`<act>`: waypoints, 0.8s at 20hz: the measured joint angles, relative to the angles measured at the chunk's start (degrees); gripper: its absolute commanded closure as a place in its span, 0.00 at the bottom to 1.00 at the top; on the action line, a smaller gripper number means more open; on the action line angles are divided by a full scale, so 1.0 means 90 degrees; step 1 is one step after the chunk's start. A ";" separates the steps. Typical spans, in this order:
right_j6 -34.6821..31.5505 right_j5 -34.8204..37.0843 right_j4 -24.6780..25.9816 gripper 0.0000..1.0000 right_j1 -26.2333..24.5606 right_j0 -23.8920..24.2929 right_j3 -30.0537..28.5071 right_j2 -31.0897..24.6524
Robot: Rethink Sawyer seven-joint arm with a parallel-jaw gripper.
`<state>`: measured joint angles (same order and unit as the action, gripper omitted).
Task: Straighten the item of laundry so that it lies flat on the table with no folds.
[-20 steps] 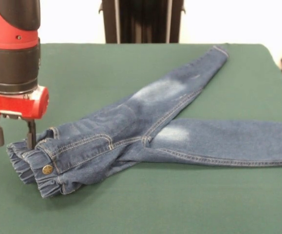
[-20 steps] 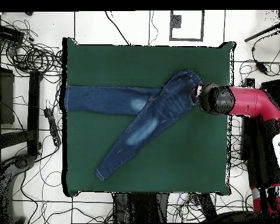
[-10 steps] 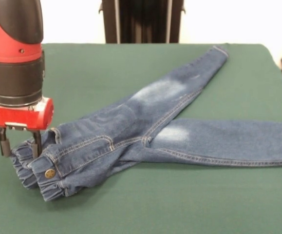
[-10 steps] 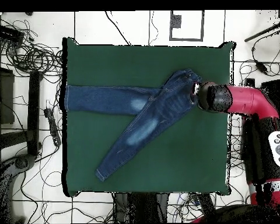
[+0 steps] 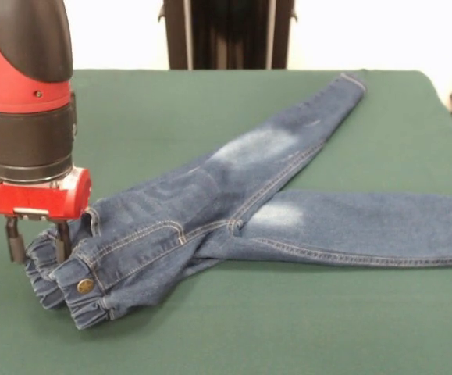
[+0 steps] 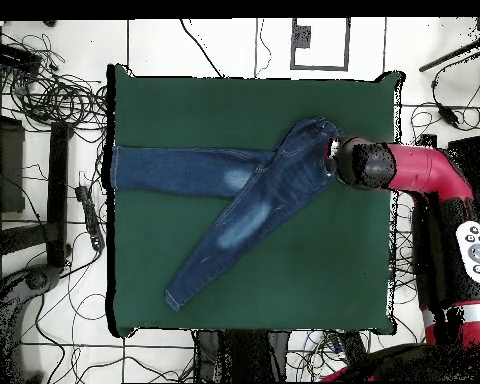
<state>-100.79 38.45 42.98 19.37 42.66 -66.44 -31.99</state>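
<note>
The item of laundry (image 5: 233,187), a small pair of blue jeans, lies on the green table (image 5: 304,328). One leg reaches toward the far right corner. The other runs off to the right, tucked partly under the first. The elasticated waistband with its brass button (image 5: 85,286) is bunched at the near left. My gripper (image 5: 38,244) stands over that waistband's rim, with cloth between its two open fingers. In the overhead view the jeans (image 6: 254,185) spread left from the gripper (image 6: 336,160), near the table's (image 6: 314,270) right edge.
My red arm (image 6: 424,172) reaches in over the table's right edge in the overhead view. Cables (image 6: 44,90) and dark equipment (image 6: 14,200) lie on the floor around the table. A black stand (image 5: 227,35) rises behind the far edge in the front view.
In the front view the gripper has shifted right and toward the near edge. The waistband has been dragged along with it. The legs have hardly moved.
</note>
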 measured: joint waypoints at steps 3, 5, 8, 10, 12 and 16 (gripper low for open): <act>0.0000 0.0000 0.0000 1.00 -0.0003 -0.0005 0.0006 0.0001; 0.0000 0.0003 0.0007 1.00 -0.0010 -0.0035 0.0039 0.0001; 0.0000 0.0003 0.0008 1.00 -0.0016 -0.0073 0.0065 0.0000; 0.0000 0.0003 0.0007 1.00 -0.0016 -0.0085 0.0077 0.0000; 0.0000 0.0003 0.0007 1.00 -0.0017 -0.0087 0.0085 0.0001; 0.0000 0.0003 -0.0001 1.00 -0.0018 -0.0083 0.0083 0.0001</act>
<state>-100.79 38.48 42.96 19.21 41.92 -65.69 -31.98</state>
